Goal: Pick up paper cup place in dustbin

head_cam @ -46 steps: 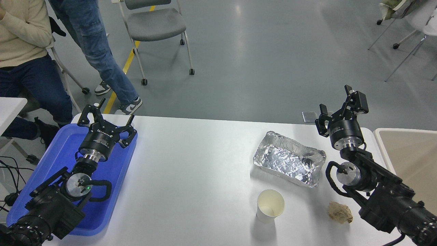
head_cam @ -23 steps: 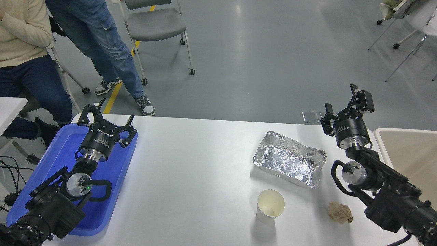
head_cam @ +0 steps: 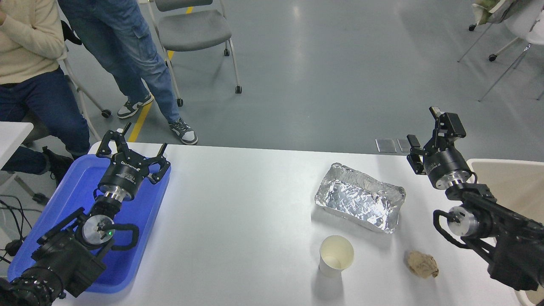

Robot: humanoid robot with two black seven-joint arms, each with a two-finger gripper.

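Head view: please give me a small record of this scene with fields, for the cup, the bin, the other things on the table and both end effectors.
cup: paper cup upright on the white table, near edge, not held
bin: dustbin at the table's right end, partly behind the right arm
foil tray: foil tray just beyond the cup
paper ball: paper ball right of the cup, apart from it
blue tray: blue tray at the left end
left end effector: left end effector open, over the blue tray
right end effector: right end effector open, empty, raised near the bin, far from the cup
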